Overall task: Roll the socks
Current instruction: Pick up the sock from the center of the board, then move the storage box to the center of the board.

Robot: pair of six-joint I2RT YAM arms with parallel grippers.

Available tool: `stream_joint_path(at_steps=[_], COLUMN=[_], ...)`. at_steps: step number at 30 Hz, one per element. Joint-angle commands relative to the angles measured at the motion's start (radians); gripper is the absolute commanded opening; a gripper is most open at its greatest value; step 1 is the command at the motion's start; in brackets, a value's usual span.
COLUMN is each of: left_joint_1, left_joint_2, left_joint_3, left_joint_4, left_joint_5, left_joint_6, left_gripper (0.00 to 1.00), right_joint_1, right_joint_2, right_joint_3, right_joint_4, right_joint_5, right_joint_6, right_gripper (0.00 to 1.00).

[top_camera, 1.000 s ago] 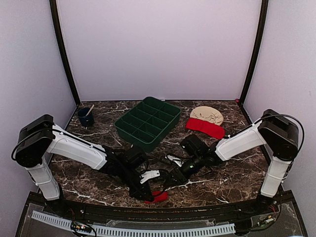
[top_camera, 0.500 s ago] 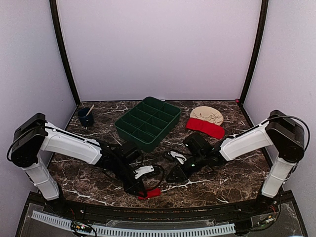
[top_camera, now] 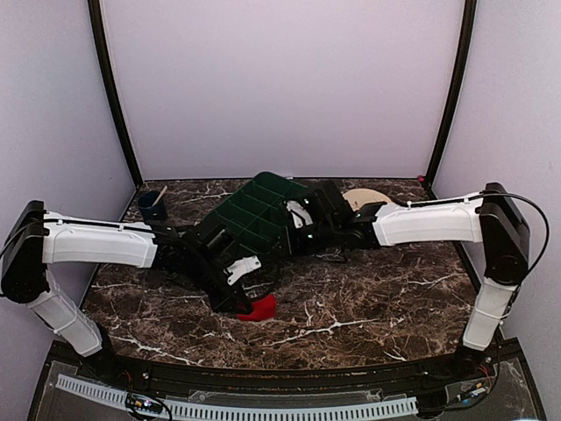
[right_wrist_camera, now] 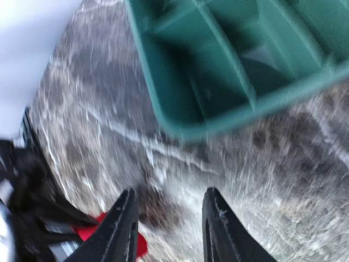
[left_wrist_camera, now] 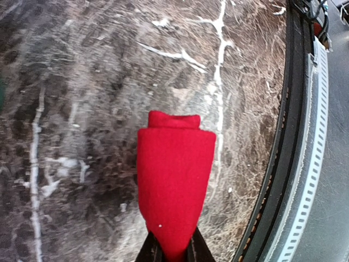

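My left gripper (top_camera: 244, 303) is shut on a bright red sock bundle (top_camera: 261, 307) near the table's middle front. In the left wrist view the bundle (left_wrist_camera: 174, 180) hangs out of the closed gripper (left_wrist_camera: 173, 248) above the marble, folded over at its far end. My right gripper (top_camera: 279, 244) is open and empty, reaching across to the near corner of the green tray (top_camera: 250, 210). In the right wrist view its gripper (right_wrist_camera: 170, 207) has spread fingers below the tray's rim (right_wrist_camera: 245, 112), and the red bundle (right_wrist_camera: 87, 232) shows at lower left. No second sock shows; the right arm covers that spot.
A dark blue cup (top_camera: 152, 207) with a stick in it stands at the back left. A beige round item (top_camera: 359, 197) lies at the back right, partly behind the right arm. The black table rim (left_wrist_camera: 297, 136) runs along the front edge.
My left gripper has carried the red bundle away from the front edge toward the table's middle. My right arm has risen and moved over to the green tray, now covering the second sock.
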Motion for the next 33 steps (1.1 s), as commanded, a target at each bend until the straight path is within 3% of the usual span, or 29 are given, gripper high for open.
stream_joint_path(at_steps=[1,7,15,33], left_joint_1=[0.023,0.052,0.059,0.062], left_joint_2=[-0.062,-0.102,-0.111,-0.164], left_joint_3=[0.035,0.039,0.048,0.059], left_joint_4=[-0.082,-0.1,-0.105,-0.087], left_joint_5=[-0.058,-0.068,-0.114,-0.212], left_joint_6=[0.057,0.081,0.105,0.123], left_gripper=[0.0,0.0,0.0,0.0], right_joint_1=[-0.01,-0.008,-0.005,-0.005], right_joint_2=[0.068,0.183,0.222,0.403], right_joint_3=[0.158,0.399,0.499,0.693], right_joint_4=[-0.102,-0.317,-0.461,-0.651], right_joint_5=[0.185,0.359,0.49,0.537], right_joint_6=[0.141,0.24,0.31,0.411], right_gripper=[0.37,0.35,0.33,0.31])
